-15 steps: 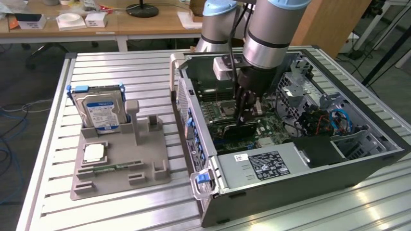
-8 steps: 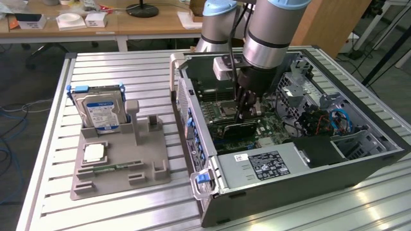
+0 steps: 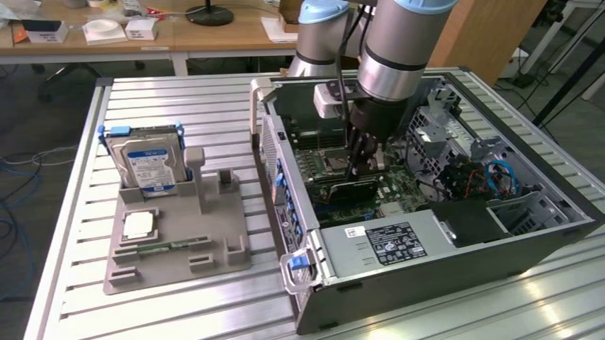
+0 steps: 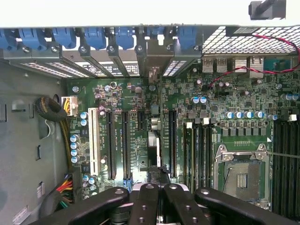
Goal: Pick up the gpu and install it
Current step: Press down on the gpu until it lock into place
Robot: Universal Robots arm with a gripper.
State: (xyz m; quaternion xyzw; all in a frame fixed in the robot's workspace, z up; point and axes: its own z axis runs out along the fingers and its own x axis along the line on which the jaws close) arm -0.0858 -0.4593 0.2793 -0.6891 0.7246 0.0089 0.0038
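One open computer case [image 3: 426, 283] lies on its side on the slatted metal counter [image 3: 189, 312] nearest my exterior camera, with its labelled power supply [image 3: 387, 241] at the near end. Towards the exterior view's left, just beside the case, I see a grey holder tray [image 3: 175, 273]. It carries a narrow green memory stick [image 3: 170, 247], a small silver square part [image 3: 139, 225] and, farther back, a hard drive [image 3: 146, 166] with a blue label standing upright.

Beyond the power supply, my arm [image 3: 397, 49] comes straight down into the middle of the case, wrist vertical. The end effector [image 3: 362, 166] points down at the motherboard. I read it as narrow, pinched on the top edge of the gpu [image 3: 348, 190], a dark card standing on edge low over the board.

On the wrist camera the end effector [image 4: 158, 187] has its black links drawn together. The gpu [image 4: 153, 140] runs away from them edge-on, between two long black slots on the motherboard [image 4: 117, 93]. I cannot tell whether it is seated. The empty processor socket [image 4: 241, 176] sits well apart from it.

Wooden desks [image 3: 113, 42] stand farthest back.
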